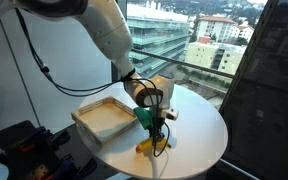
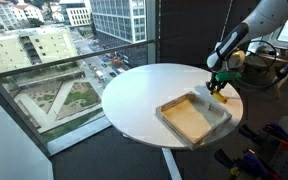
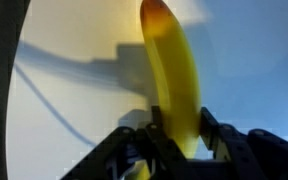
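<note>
Jaws were clamped on the banana (image 3: 174, 70) near its middle, gripper (image 3: 179, 135) low | step: grasp made, banana apparently not yet lifted off the round white table (image 1: 199, 120), just beside the wooden tray (image 1: 104, 118) | next: called for a firm, steady lift clear of the tray rim | room: tall windows, city buildings outside

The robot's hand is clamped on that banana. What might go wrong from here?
1. The hand pinches the banana near its middle, so it may tilt or slip out if lifted.
2. In an exterior view the banana lies fairly near the edge of the table; if dropped, it might fall off.
3. The tray stands close beside it, so a sideways move may bump its rim.
</note>
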